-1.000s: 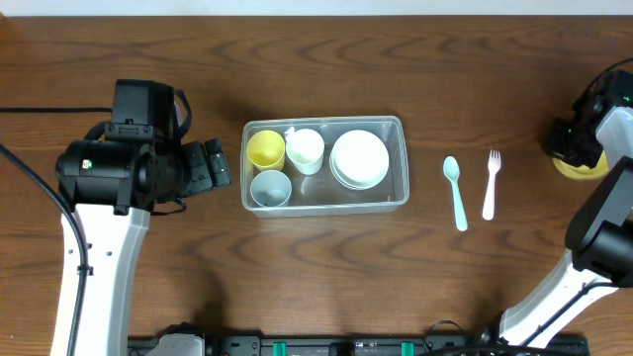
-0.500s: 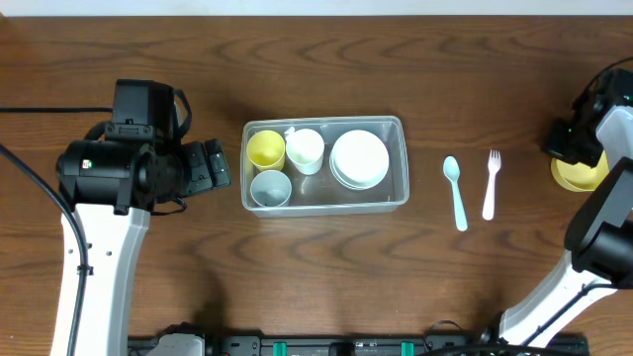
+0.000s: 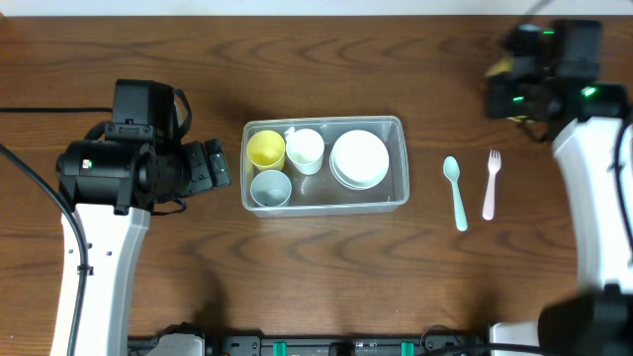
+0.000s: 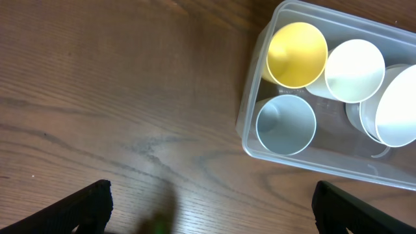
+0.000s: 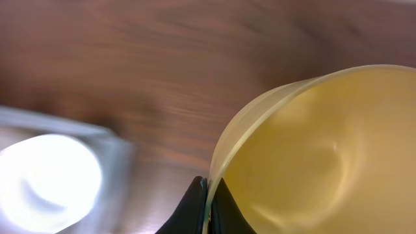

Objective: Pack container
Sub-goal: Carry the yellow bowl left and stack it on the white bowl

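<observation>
The clear container [image 3: 405, 176] sits mid-table and holds a yellow cup [image 3: 265, 148], a white cup [image 3: 305, 150], a grey-blue cup [image 3: 270, 188] and stacked white bowls [image 3: 359, 158]. It also shows in the left wrist view [image 4: 250, 123]. My left gripper [image 4: 211, 208] [image 3: 218, 165] is open and empty, left of the container. My right gripper [image 5: 208, 205] is shut on the rim of a yellow bowl [image 5: 325, 149] and holds it in the air at the back right [image 3: 502, 87]. The bowl is mostly hidden under the arm in the overhead view.
A pale blue spoon [image 3: 455, 193] and a pink fork [image 3: 490, 183] lie side by side on the wooden table, right of the container. In the right wrist view the container's corner [image 5: 117, 153] is blurred at the lower left.
My right arm has lifted the yellow bowl off the table's far right edge and swung it up and left toward the back. The left arm has not moved.
</observation>
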`<state>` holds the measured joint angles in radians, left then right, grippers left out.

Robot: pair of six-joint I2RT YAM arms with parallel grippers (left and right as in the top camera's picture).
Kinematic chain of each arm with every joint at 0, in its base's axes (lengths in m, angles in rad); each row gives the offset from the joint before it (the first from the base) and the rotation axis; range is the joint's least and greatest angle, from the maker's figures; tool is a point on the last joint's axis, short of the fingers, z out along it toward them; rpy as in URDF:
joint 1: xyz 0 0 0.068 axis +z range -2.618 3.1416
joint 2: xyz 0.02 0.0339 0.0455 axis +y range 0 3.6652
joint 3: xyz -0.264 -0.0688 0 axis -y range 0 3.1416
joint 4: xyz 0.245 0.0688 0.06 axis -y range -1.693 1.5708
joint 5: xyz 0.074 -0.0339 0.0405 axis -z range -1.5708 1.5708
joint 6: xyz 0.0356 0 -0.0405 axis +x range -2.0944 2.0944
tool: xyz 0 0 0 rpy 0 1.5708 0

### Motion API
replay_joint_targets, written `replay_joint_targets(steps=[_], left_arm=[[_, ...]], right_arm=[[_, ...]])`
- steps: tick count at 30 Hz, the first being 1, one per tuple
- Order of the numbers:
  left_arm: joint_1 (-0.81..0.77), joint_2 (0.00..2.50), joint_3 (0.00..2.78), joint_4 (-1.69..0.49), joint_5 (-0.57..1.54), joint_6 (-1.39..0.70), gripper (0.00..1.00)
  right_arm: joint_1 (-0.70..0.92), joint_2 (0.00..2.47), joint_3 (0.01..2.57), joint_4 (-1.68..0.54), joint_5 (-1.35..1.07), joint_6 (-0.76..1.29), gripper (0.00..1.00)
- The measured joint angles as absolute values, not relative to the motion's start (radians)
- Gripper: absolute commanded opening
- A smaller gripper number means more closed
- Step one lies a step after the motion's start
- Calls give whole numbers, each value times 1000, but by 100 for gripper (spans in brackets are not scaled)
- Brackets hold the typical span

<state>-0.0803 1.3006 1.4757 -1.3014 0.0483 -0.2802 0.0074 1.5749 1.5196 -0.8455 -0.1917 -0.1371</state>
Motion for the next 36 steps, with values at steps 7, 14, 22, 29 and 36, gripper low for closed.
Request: replay_joint_targets(steps=[7,14,22,29,36], left_arm=[[-80,1301,1476,-1302,48,-280,98],[-80,1301,1476,-1302,48,-280,98],[-80,1301,1476,-1302,48,-280,98],[-80,1301,1476,-1302,48,-280,98],[-80,1301,1476,-1302,48,-280,98]], right_arm=[[310,1534,1523,-915,-213,-220,3],[471,1623,1523,-935,-212,-243,3],[528,1742,1523,-930,-210,-248,12],[529,1772,1523,-925,-208,-257,54],[529,1772,1523,-923,-205,-258,48]])
